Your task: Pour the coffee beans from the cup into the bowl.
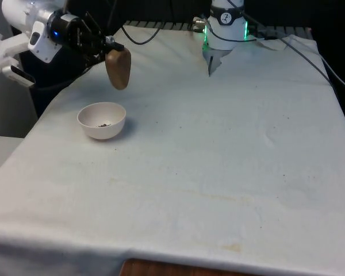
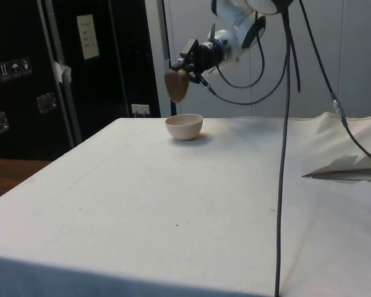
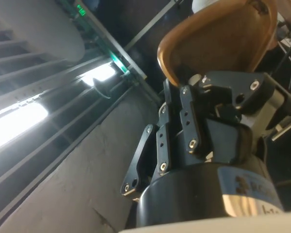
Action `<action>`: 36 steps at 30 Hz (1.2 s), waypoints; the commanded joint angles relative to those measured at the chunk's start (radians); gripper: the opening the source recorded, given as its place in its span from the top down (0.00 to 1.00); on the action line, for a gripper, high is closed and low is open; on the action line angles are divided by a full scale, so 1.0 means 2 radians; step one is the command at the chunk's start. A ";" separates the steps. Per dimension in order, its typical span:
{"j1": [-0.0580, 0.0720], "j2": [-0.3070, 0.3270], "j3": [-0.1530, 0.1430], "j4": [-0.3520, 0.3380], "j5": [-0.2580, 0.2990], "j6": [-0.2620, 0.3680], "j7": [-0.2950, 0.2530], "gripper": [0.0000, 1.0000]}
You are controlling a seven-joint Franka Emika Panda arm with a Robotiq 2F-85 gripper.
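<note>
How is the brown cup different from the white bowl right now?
The cup is brown and taller than wide; the bowl is white, wide and shallow. The cup hangs in the air, tipped over in the gripper; the bowl sits upright on the table. A few dark beans lie in the bowl. Both are open, rounded vessels.
</note>
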 commanded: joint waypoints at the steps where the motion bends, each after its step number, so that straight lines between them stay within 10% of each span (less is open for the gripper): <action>1: 0.003 0.000 -0.002 -0.001 -0.001 0.000 0.000 0.99; 2: 0.013 -0.003 -0.010 -0.009 -0.004 0.009 0.000 0.99; 11: 0.030 -0.002 -0.030 -0.008 -0.012 0.009 0.001 0.99; 12: 0.023 0.000 -0.026 -0.003 -0.010 0.002 0.000 0.99; 15: 0.036 -0.002 -0.039 -0.008 -0.017 0.009 0.001 0.99; 30: 0.042 0.001 -0.046 0.003 -0.042 0.018 -0.003 0.99; 36: 0.057 -0.001 -0.058 0.007 -0.062 0.030 -0.002 0.99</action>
